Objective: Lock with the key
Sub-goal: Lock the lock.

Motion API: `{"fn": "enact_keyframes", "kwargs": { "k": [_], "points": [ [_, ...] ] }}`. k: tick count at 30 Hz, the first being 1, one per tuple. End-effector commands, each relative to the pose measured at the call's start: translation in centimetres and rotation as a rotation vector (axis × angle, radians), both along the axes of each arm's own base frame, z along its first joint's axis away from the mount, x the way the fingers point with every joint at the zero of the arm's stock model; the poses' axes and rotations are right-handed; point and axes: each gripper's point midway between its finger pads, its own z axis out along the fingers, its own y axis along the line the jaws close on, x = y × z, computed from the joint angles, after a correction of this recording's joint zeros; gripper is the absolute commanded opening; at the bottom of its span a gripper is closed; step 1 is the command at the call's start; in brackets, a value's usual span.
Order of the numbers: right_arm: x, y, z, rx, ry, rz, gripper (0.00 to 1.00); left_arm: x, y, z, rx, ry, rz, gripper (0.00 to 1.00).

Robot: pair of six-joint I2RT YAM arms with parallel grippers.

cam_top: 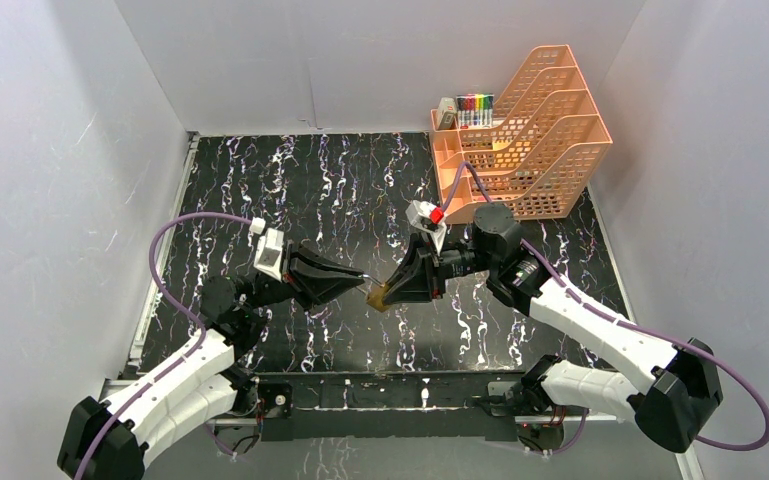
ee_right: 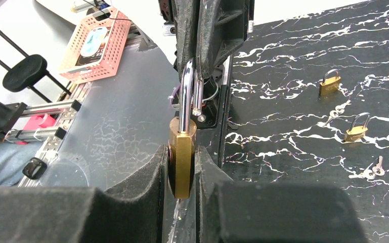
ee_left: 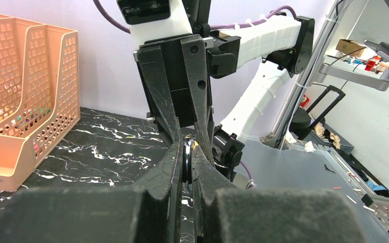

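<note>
A brass padlock [ee_right: 182, 152] with a silver shackle [ee_right: 184, 96] hangs in the air between my two grippers, above the middle of the black marbled table [cam_top: 360, 180]. My right gripper [ee_right: 182, 174] is shut on the brass body. My left gripper [ee_right: 200, 63] comes in from the left side, shut on the top of the shackle. One leg of the shackle ends just above the body. In the left wrist view the shackle shows as a dark shiny arc [ee_left: 187, 162] between my fingers. In the top view the padlock [cam_top: 378, 298] sits where both grippers meet. No key shows in either gripper.
Two more small brass padlocks [ee_right: 330, 83] [ee_right: 356, 129] and loose keys [ee_right: 336, 109] [ee_right: 374, 169] lie on the table. An orange file organizer [cam_top: 530, 130] with markers [cam_top: 475, 108] stands at the back right. White walls enclose the table.
</note>
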Motion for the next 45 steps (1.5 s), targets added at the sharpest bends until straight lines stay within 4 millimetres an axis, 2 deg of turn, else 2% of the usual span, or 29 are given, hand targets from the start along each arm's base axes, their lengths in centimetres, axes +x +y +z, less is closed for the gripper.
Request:
{"fn": "enact_keyframes", "kwargs": {
  "k": [1,7,12,25,35,45],
  "points": [
    [-1.5,-0.1,4.9,0.150,-0.148,0.076,0.00,1.2,0.1,-0.2,-0.012,0.009,0.053,0.00],
    [0.0,0.2,5.6,0.196,-0.195,-0.030,0.00,1.5,0.0,-1.0,-0.014,0.088,0.050,0.00],
    [0.5,0.4,6.0,0.212,-0.211,-0.052,0.00,1.3,0.0,-1.7,-0.014,0.124,0.036,0.00],
    [0.8,1.1,7.2,0.244,-0.215,-0.028,0.00,1.0,0.4,-3.5,-0.026,0.173,0.041,0.00],
    [1.1,1.5,8.1,0.278,-0.223,-0.023,0.00,1.4,-0.2,-4.7,-0.027,0.218,0.027,0.00],
    [1.8,1.7,9.2,0.317,-0.251,-0.063,0.00,0.8,-0.6,-6.3,-0.018,0.268,0.007,0.00]
  ]
}}
